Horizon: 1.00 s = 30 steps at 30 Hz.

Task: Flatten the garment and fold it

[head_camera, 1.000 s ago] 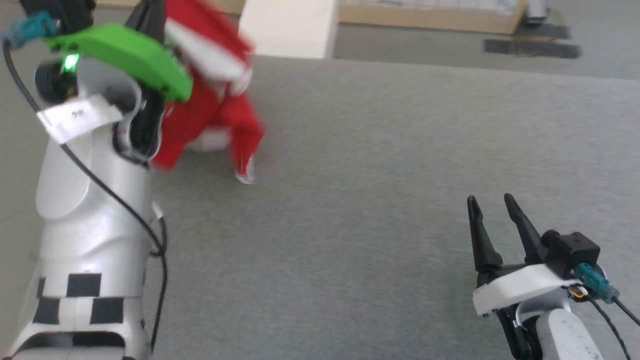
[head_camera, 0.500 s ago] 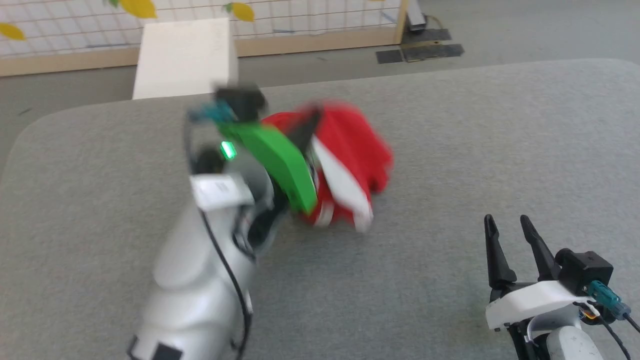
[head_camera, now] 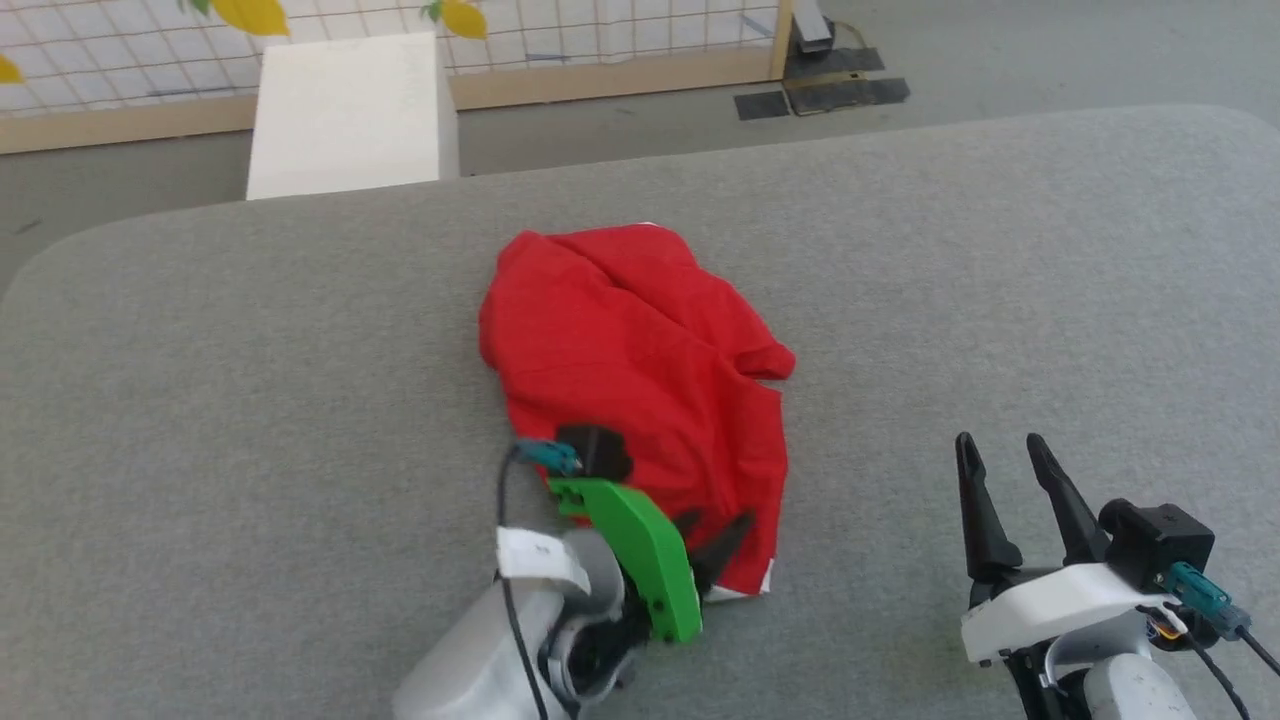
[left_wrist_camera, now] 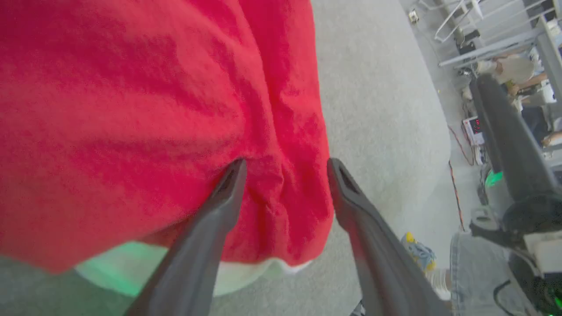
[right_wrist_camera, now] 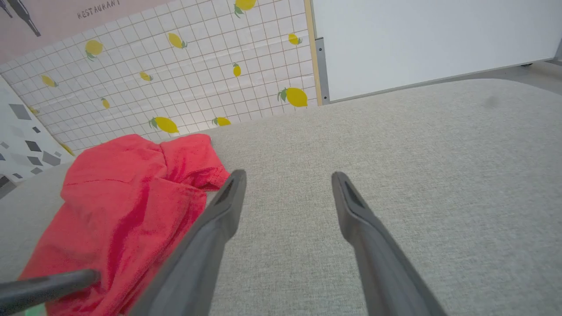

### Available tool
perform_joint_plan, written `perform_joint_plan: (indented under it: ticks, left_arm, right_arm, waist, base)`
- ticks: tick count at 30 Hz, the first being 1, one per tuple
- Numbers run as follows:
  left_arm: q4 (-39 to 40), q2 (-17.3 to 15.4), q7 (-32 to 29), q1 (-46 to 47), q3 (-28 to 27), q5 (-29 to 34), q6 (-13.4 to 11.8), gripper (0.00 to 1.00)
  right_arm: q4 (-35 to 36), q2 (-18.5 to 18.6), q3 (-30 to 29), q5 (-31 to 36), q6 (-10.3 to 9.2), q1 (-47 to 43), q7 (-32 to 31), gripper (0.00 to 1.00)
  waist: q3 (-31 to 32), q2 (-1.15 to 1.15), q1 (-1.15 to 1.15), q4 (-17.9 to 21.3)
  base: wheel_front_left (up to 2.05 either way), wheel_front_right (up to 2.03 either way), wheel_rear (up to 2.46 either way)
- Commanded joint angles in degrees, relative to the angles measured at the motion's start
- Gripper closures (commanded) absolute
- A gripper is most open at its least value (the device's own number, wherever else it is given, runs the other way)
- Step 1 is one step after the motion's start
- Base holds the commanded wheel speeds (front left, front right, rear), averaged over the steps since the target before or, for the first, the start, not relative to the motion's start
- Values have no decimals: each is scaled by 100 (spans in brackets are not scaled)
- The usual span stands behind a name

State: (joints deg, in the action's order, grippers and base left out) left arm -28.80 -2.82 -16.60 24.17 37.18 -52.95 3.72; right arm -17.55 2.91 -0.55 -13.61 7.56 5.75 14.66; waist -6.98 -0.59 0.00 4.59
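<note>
Head view: garment lies rumpled mid-table. Left gripper at its near hem, jaws spread, nothing pinched. Right gripper spread wide, empty, well apart. Flattening looks barely begun; folding not yet started.

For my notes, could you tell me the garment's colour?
The garment is bright red with a white hem edge; clearest in head view.

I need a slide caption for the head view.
Crumpled red shirt on the grey table; left gripper, jaws open, at its near edge; right gripper open, apart.
</note>
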Motion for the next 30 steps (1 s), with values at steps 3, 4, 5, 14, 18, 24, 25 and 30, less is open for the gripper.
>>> perform_joint_plan:
  ticks: [3, 4, 5, 14, 18, 24, 25, 30]
  left_arm:
    - [215, -7, 509, 335, -321, -219, -119, 0]
    - [280, -7, 711, 416, -476, -248, -146, 0]
    - [333, -17, 861, 466, -592, -266, -148, 0]
    - [902, -1320, 3059, 167, -1409, 1336, -836, 0]
    - [1308, -1511, 3153, -466, -1777, 1939, -1215, 0]
    - [2065, -1339, 3157, -1670, -2455, 2439, -1276, 0]
    - [2156, -1280, 3158, -1838, -2549, 2461, -1229, 0]
    - [2388, -1020, 3158, -2359, -2919, 2542, -1052, 0]
  right_arm:
    - [-40, -3, 18, 1, -8, -79, 33, 0]
    - [-56, -3, 29, 3, -8, -87, 33, 0]
    - [-70, -3, 27, 3, -8, -97, 33, 0]
    - [-147, -3, 42, 56, -8, -182, -14, 0]
    - [-133, -3, 36, 51, -8, -234, -91, 0]
    - [-116, -3, 0, 76, -8, -334, -233, 0]
    - [-109, -3, -11, 96, -8, -360, -277, 0]
    - [-102, -3, -43, 225, -8, -485, -722, 0]
  waist:
    - [110, 59, 0, -215]
    - [146, 59, 0, -262]
    - [185, 59, 0, -304]
    - [532, 59, 0, -644]
    - [582, 59, 0, -743]
    - [605, 59, 0, -835]
    - [601, 59, 0, -854]
    - [564, 59, 0, -980]
  base:
    - [0, 0, 0]
    - [0, 0, 0]
    - [0, 0, 0]
    - [0, 0, 0]
    - [0, 0, 0]
    - [0, 0, 0]
    - [0, 0, 0]
    - [0, 0, 0]
